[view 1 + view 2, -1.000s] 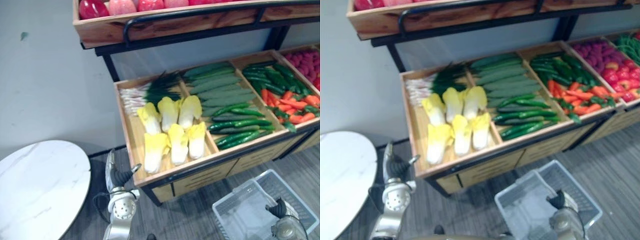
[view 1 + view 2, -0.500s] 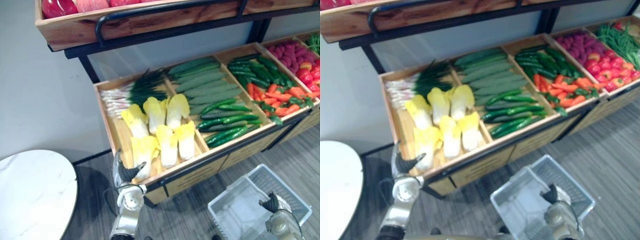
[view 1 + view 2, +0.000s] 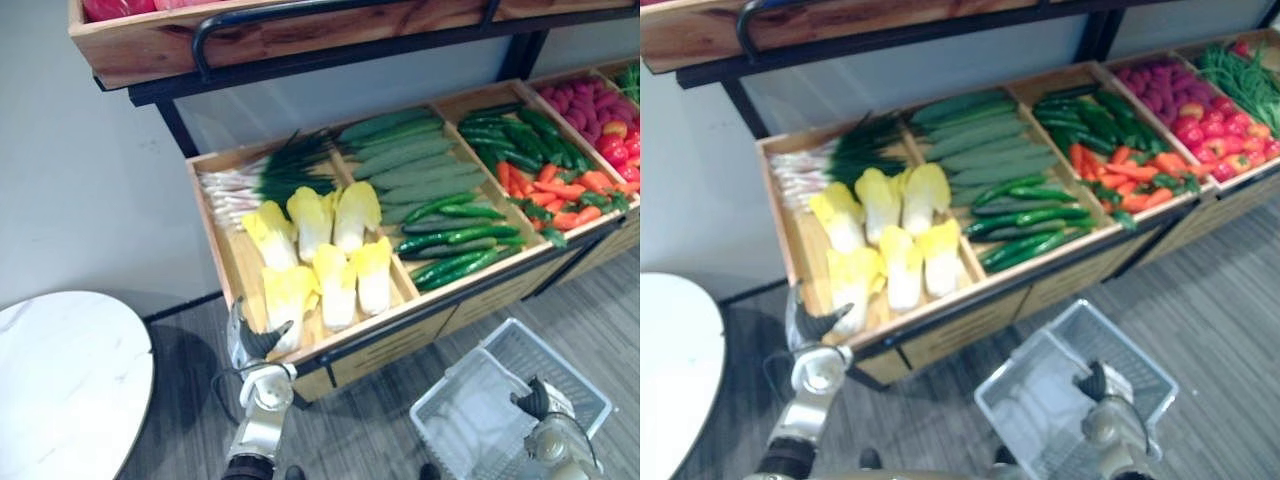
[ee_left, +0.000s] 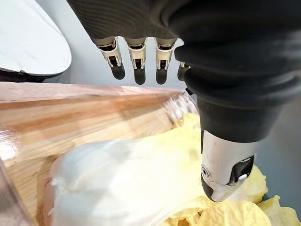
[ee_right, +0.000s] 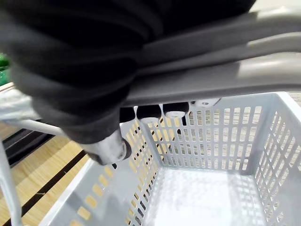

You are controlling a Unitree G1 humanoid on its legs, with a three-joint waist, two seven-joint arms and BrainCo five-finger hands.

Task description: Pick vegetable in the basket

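While left hand [image 3: 252, 341] hovers over near-left cabbage [image 3: 286, 298] in wooden crate [image 3: 224, 252], fingers straight, apart, nothing held. Cabbage judged light; leafy end soft, bruisable; white stem end firmer. Advise wrap grip round lower body. Right hand [image 3: 535, 398] clamped on basket [image 3: 455, 367] handle, near right.

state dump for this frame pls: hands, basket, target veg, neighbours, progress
left hand: open, fingers straight, over the front-left cabbage; contact unclear
right hand: fingers curled round the handle of the basket
basket: grey plastic, empty, in front of the stand
wooden crate: holds the cabbage, with scallions behind it
next compartment: cucumbers
progress: nothing picked yet
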